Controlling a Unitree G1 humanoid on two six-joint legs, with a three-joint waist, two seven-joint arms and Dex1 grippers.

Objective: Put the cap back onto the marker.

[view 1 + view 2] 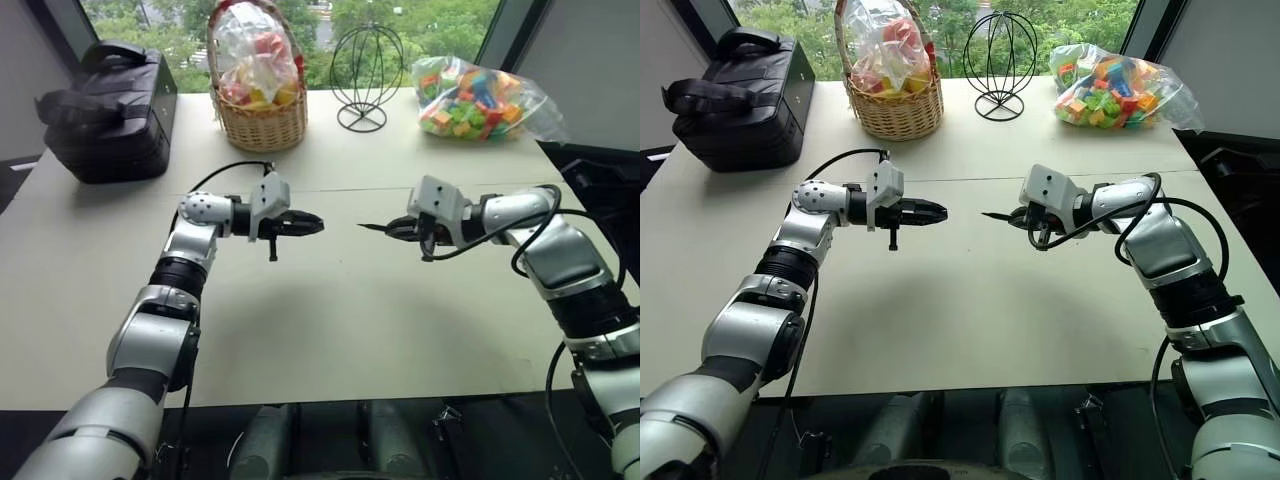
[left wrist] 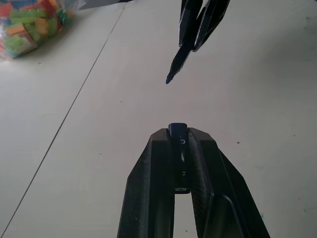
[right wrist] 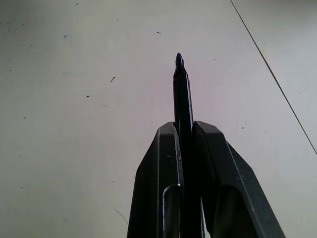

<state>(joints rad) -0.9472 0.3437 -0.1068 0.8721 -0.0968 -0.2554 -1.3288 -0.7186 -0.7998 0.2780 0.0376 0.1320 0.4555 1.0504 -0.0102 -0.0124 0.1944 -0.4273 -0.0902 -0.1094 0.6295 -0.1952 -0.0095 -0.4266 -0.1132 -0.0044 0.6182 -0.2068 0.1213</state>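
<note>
Both grippers hover above the white table [image 1: 330, 330] and point at each other across a small gap. My left gripper [image 1: 316, 225] is shut on the cap [image 2: 177, 130], a small black cylinder poking out between its fingertips. My right gripper [image 1: 398, 230] is shut on the marker [image 1: 372, 228], whose bare pointed tip sticks out toward the left gripper. In the left wrist view the marker [image 2: 177, 62] comes in ahead of the cap, its tip a short way off and slightly to one side. The right wrist view shows the marker [image 3: 182, 99] clamped upright between the fingers [image 3: 166, 148].
Along the table's far edge stand a black bag [image 1: 110, 110], a wicker basket [image 1: 260, 95] of wrapped items, a black wire ornament [image 1: 365, 70] and a clear bag of colourful blocks [image 1: 475, 100]. A seam [image 1: 340, 188] crosses the tabletop behind the grippers.
</note>
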